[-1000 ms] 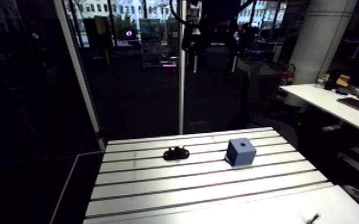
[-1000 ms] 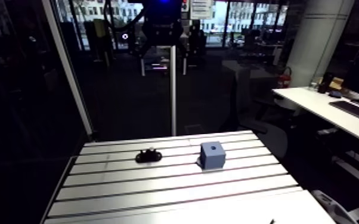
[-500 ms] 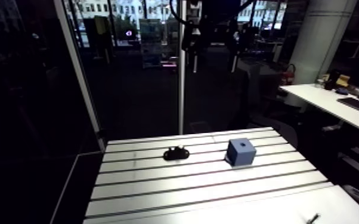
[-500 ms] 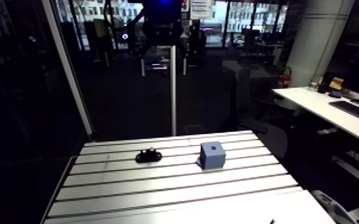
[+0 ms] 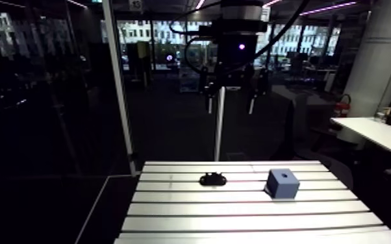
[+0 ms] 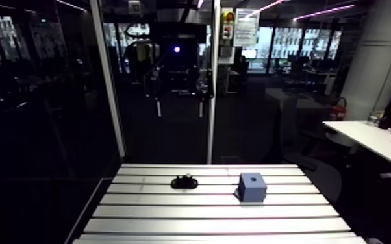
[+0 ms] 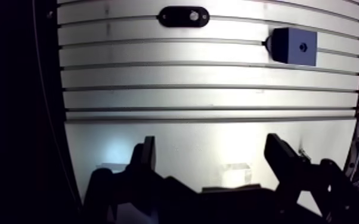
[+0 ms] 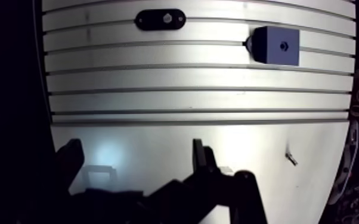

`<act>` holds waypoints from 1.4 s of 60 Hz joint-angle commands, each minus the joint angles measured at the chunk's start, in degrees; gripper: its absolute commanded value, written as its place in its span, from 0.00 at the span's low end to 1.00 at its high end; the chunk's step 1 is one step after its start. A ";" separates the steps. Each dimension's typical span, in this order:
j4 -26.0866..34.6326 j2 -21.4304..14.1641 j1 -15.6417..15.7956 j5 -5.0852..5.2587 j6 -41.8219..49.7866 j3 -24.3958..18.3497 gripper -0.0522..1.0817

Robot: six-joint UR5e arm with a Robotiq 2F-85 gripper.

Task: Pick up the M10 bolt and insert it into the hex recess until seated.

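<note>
A black oval holder (image 7: 183, 16) lies far ahead of the gripper on the slotted table (image 7: 206, 95), with a pale bolt head (image 7: 193, 16) showing in it. A blue cube (image 7: 293, 46) stands beside it, a small dark recess (image 7: 302, 45) in its top face. My gripper (image 7: 212, 156) hangs high above the table's near part, open, with nothing between its fingers (image 7: 145, 156). The arm view shows the gripper (image 5: 230, 97) well above the holder (image 5: 212, 179) and the cube (image 5: 282, 183).
A small dark sliver (image 8: 291, 158) lies on the smooth near plate, off to the gripper's side. The table's side edge (image 7: 62, 107) drops into darkness. A vertical post (image 5: 219, 130) stands behind the table's far edge.
The whole arm view has shifted, so the camera has moved; the gripper now sits lower in it. The holder and the cube lie where they were on the table.
</note>
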 commanded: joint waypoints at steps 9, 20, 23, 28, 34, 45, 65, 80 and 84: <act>-11.57 5.16 -0.91 -0.04 -2.91 3.40 0.05; -21.00 9.07 -0.93 0.05 -4.97 7.25 0.05; -23.27 10.48 -0.92 -0.03 -4.99 7.72 0.05; -25.26 12.03 -0.86 0.05 -5.07 8.08 0.05; -27.67 12.57 -0.84 0.05 -4.98 9.19 0.05; -35.67 14.93 -0.93 0.06 -5.67 11.22 0.05; -39.29 17.69 -0.76 0.23 -5.28 11.87 0.05; -43.08 19.11 -0.75 -0.03 -5.16 13.10 0.05; -43.78 19.36 -0.75 0.12 -5.32 13.51 0.05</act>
